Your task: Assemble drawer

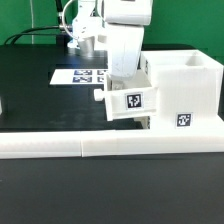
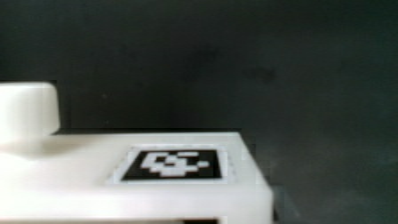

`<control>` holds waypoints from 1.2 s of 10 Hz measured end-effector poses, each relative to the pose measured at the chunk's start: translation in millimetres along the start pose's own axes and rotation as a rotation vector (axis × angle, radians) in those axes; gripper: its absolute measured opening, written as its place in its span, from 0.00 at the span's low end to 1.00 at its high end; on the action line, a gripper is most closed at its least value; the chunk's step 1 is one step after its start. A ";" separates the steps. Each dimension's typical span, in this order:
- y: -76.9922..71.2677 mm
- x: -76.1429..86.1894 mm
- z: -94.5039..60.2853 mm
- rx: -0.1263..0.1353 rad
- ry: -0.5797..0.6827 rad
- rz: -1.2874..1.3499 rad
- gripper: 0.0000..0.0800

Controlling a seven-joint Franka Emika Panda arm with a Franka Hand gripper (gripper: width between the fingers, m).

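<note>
Facing cam w/ tag, tray (image 1: 128, 100) meets housing (image 1: 186, 92).

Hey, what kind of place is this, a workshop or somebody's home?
Most likely a robotics lab bench, not a home. A robot arm works over a black table, the white drawer housing carries square tracking tags, and a marker board lies flat behind.

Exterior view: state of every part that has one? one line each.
housing: upright against the border bar, top open, tag facing the camera.
tray: at the housing's side towards the exterior view's left, under the gripper; whether it is partly inserted I cannot tell.
gripper: down over the tray, fingers hidden; most likely gripping it.
marker board: flat on the table, behind the arm.
border bar: lying along the front.
</note>
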State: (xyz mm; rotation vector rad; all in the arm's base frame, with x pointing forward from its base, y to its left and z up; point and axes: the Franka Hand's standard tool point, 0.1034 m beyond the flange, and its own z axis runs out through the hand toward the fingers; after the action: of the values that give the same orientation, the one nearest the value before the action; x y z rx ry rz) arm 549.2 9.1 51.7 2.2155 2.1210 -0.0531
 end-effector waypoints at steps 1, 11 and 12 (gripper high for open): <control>0.0 0.0 0.0 0.000 0.000 0.000 0.06; 0.1 -3.8 0.3 -0.008 -0.038 -0.006 0.06; 0.9 -4.8 -1.6 -0.010 -0.039 -0.003 0.28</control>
State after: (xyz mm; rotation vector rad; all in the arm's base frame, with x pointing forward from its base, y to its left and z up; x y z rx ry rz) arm 549.8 4.4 53.7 2.1876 2.0999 -0.0854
